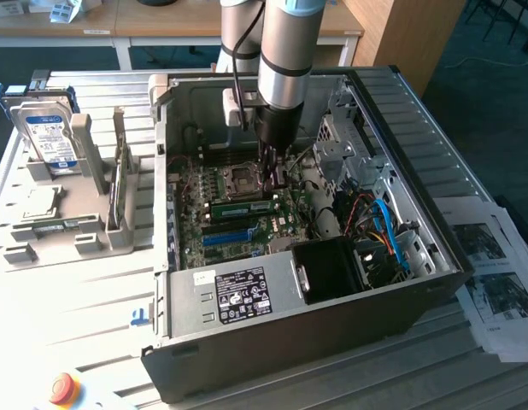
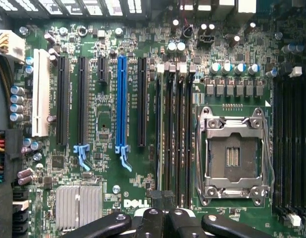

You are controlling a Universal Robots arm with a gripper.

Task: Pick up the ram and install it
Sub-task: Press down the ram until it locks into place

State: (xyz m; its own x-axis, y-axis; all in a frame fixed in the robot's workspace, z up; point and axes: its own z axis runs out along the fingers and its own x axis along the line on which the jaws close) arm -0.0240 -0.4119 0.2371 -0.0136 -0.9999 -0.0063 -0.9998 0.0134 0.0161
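Observation:
The ram (image 1: 240,207) is a long green stick standing on edge in a memory slot on the motherboard, beside the empty processor socket (image 1: 244,177). The board lies inside the open computer case (image 1: 290,299). My gripper (image 1: 275,179) hangs from the arm just above the stick's end on the exterior view's right. Seen from the wrist, the gripper (image 2: 163,198) is shut, its dark fingers pressed together over the row of black memory slots (image 2: 174,134). Nothing shows between them. The socket (image 2: 233,153) lies next to those slots.
A bright blue slot (image 1: 225,237) (image 2: 122,99) runs parallel to the memory slots. Coloured cables (image 1: 384,226) and a black box (image 1: 332,269) fill the case's right part. A grey fixture at the left holds a hard drive (image 1: 46,137) and a square chip (image 1: 38,201). Papers (image 1: 495,282) lie at the right.

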